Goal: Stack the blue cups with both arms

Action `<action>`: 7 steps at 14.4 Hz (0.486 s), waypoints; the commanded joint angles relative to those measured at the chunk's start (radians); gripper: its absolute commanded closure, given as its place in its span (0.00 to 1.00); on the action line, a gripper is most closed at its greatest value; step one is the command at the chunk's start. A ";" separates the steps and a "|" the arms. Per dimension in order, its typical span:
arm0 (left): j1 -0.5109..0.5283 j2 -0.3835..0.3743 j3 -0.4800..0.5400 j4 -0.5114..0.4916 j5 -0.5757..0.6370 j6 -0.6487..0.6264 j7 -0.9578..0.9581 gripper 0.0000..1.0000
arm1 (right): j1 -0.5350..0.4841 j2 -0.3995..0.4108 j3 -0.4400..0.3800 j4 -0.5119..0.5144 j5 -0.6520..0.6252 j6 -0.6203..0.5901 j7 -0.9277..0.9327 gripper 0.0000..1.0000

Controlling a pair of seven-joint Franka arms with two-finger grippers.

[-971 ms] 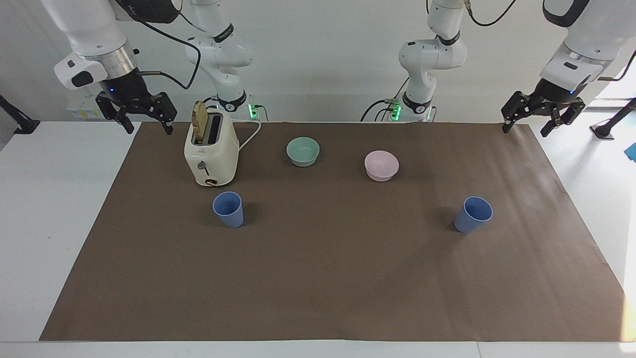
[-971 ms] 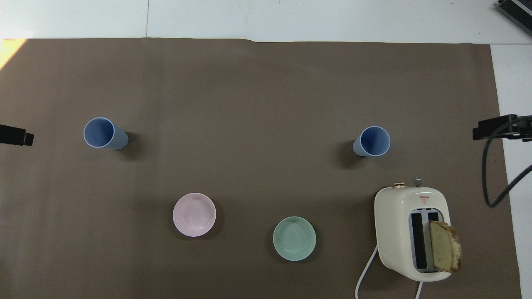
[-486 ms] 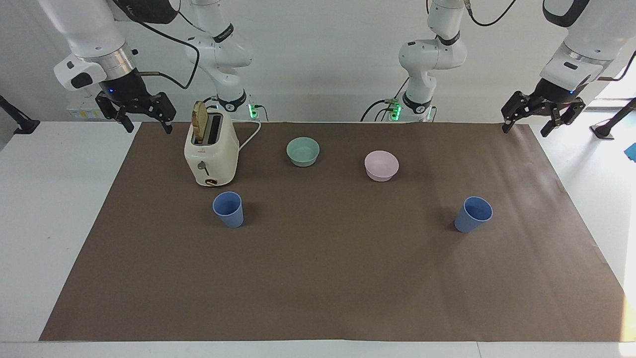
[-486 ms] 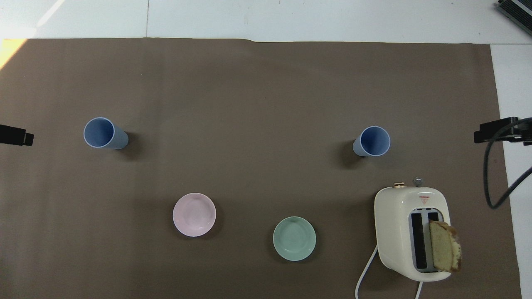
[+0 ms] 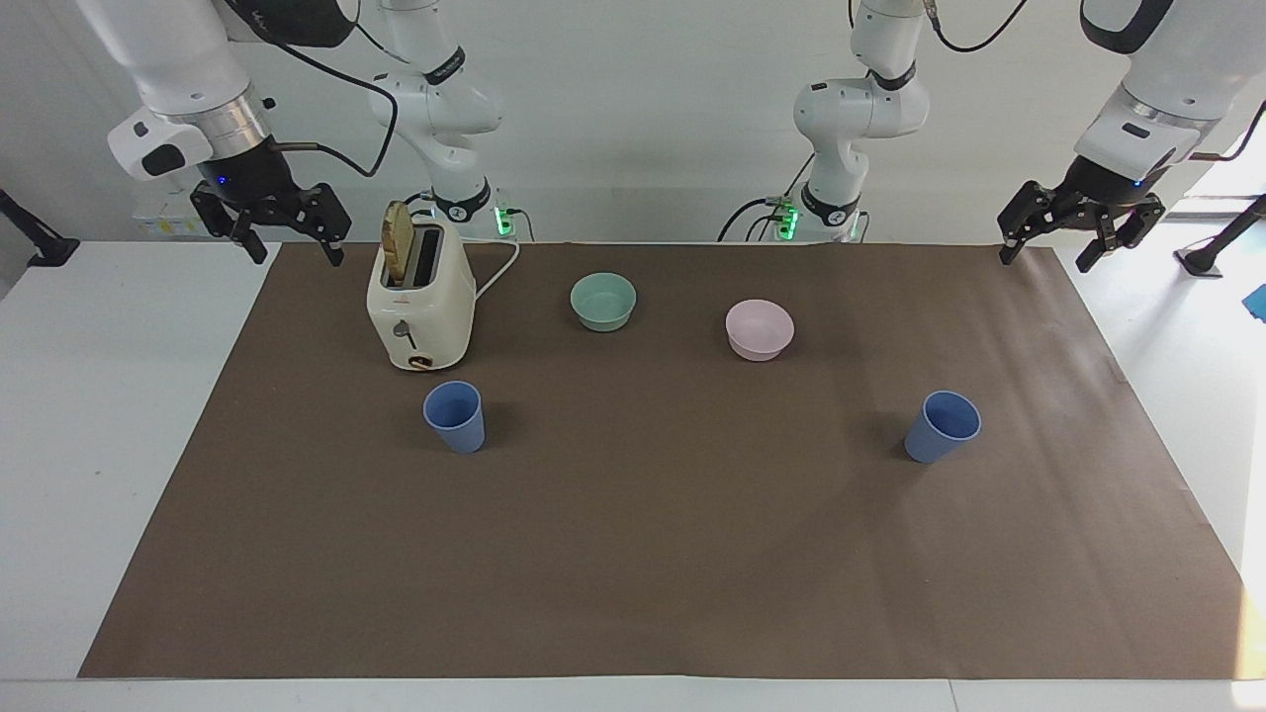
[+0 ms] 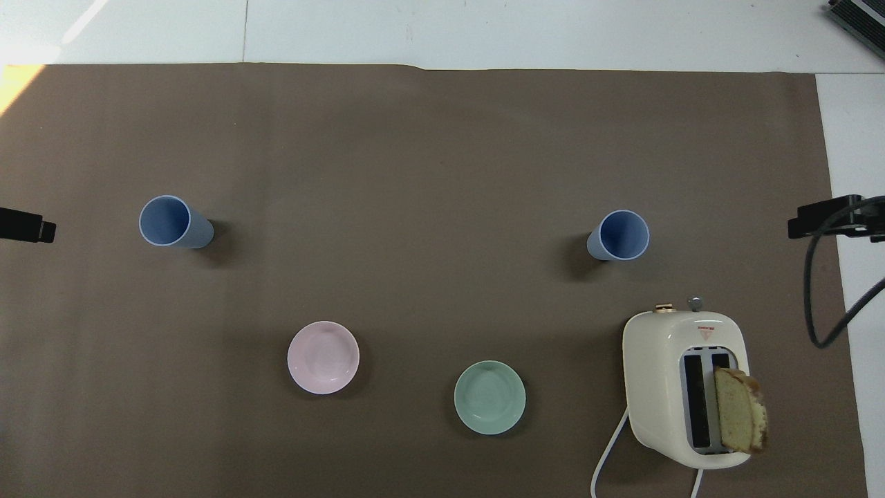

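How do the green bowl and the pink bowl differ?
The green bowl is teal-green; the pink bowl is pale pink. The green bowl sits nearer to the robots and toward the toaster at the right arm's end of the table; the pink bowl sits slightly farther from them, toward the left arm's end. Both are upright, empty, round and much alike in size.

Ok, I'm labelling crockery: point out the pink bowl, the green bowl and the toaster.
pink bowl (image 6: 323, 357), overhead view, inside bottom.
green bowl (image 6: 489, 398), overhead view, inside bottom.
toaster (image 5: 420, 297), facing view, cream side wall.
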 commanded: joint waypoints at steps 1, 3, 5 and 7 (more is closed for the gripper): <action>0.011 -0.004 -0.007 0.008 0.021 -0.008 0.007 0.00 | -0.015 -0.018 0.010 -0.018 0.017 -0.005 -0.005 0.00; 0.011 -0.006 -0.007 0.006 0.021 -0.012 0.007 0.00 | -0.010 -0.018 0.012 -0.018 0.017 -0.007 0.003 0.00; 0.011 -0.004 -0.007 0.008 0.021 -0.012 0.007 0.00 | -0.012 -0.020 0.012 -0.020 0.017 -0.007 0.003 0.00; 0.011 -0.004 -0.007 0.008 0.021 -0.012 0.007 0.00 | -0.015 -0.020 0.010 -0.021 0.017 -0.007 0.003 0.00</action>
